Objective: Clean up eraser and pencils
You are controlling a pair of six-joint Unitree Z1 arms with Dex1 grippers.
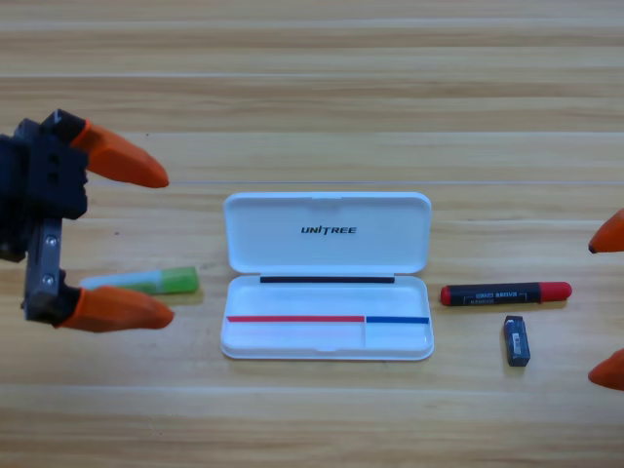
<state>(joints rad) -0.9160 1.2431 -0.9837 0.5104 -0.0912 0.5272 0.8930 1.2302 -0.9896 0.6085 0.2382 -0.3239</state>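
Wooden table [312,88]. White case [328,276] open, centre. Left gripper [164,247] at 9 o'clock, jaws wide apart, empty, well higher than whitish green-ended pencil [146,283]. Red-black pencil [505,293] at 3 o'clock of case; eraser [517,340] just below. Right gripper [606,304]: tips only at 3 o'clock edge, apart, empty

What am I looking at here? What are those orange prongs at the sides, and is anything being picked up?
One camera looks straight down on a wooden table. The orange prongs are jaws of two robot arms. The left pincer is open, its jaws well higher than the whitish pencil, not closed on it. Of the right pincer, only the jaw tips show at the edge, spread apart. In the middle lies an open white case, nothing put in it. To its right lie a red-black pencil and below it a black eraser. Nothing is held.
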